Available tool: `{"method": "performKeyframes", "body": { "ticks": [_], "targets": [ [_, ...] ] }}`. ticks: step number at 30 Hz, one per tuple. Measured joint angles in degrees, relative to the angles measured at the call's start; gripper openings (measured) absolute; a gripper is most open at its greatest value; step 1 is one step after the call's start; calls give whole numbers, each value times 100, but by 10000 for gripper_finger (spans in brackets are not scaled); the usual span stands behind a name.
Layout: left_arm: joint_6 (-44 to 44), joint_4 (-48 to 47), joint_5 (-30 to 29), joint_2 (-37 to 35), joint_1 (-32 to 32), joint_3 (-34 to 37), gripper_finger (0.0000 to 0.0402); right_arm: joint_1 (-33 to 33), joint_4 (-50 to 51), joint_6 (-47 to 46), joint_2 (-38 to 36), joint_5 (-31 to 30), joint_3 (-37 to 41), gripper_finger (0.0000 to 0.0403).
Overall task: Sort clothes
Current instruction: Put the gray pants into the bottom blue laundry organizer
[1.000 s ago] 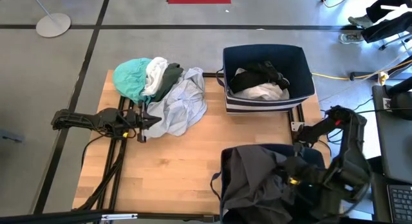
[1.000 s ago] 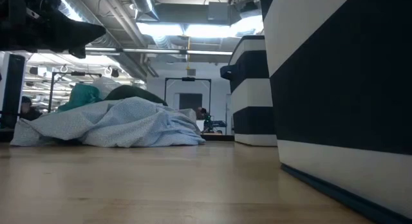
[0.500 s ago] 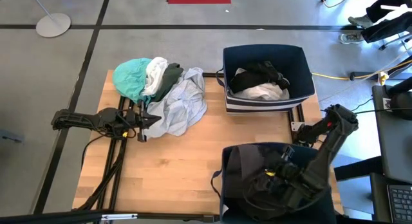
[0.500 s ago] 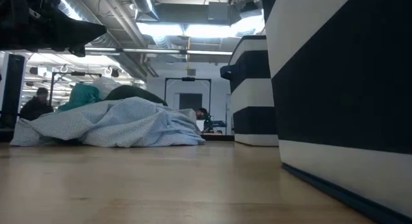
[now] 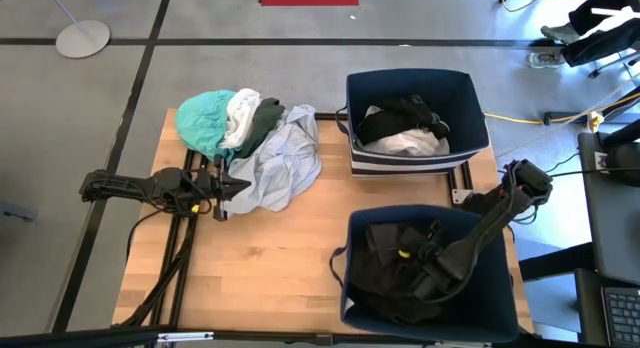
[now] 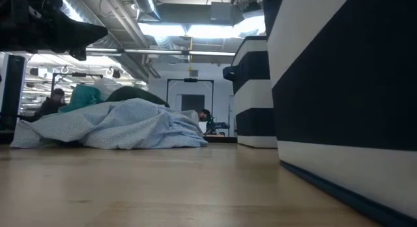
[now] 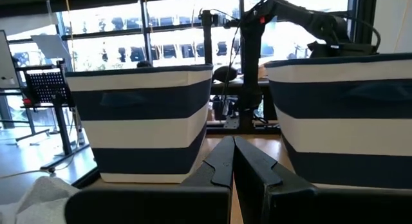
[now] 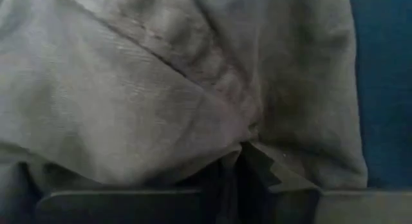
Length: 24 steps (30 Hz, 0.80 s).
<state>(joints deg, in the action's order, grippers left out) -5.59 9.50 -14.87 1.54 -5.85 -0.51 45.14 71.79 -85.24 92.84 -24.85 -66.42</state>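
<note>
A pile of clothes sits on the table's far left: teal (image 5: 205,120), white (image 5: 243,110), dark green (image 5: 262,120) and a pale blue piece (image 5: 280,163), also seen in the low view (image 6: 124,126). My left gripper (image 5: 238,187) stays shut beside the pile, touching nothing. My right gripper (image 5: 405,258) reaches down into the near navy bin (image 5: 346,288) and is shut on a dark grey garment (image 5: 385,273) that lies inside the bin. My right gripper pinches a bunched fold of the dark grey garment (image 8: 248,137) between its two fingers. It comes from above, slanting steeply down into the bin. The cloth spreads slack around the fingertips and rests in the bin. One layer or several, I cannot tell.
The far navy-and-white striped bin (image 5: 470,108) holds black and white clothes (image 5: 405,128). Both bins stand along the table's right side (image 7: 141,121). Bare wood lies in the table's middle and near left (image 5: 270,258). People show in the room beyond (image 6: 49,106).
My right gripper has gone down into the near bin, tipping to point steeply down, and stays shut on the dark grey garment. The garment, earlier heaped over the bin's top, now lies lower inside the bin's walls.
</note>
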Motion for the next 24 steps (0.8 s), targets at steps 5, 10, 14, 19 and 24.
{"method": "performKeyframes", "body": {
  "ticks": [5,10,14,19,24],
  "targets": [
    [18,3,1,0,0,0,0,-109,-13,-26,0,170,47,43],
    [15,4,1,0,2,-2,0,-96,32,-28,0,253,49,112],
    [12,9,1,0,1,-1,0,-152,342,129,-9,651,-120,177],
    [89,19,3,0,2,-2,0,-166,1216,196,-51,906,-743,209],
    [151,21,4,1,0,-1,0,-167,1813,573,-80,1093,-1728,209]
  ]
}}
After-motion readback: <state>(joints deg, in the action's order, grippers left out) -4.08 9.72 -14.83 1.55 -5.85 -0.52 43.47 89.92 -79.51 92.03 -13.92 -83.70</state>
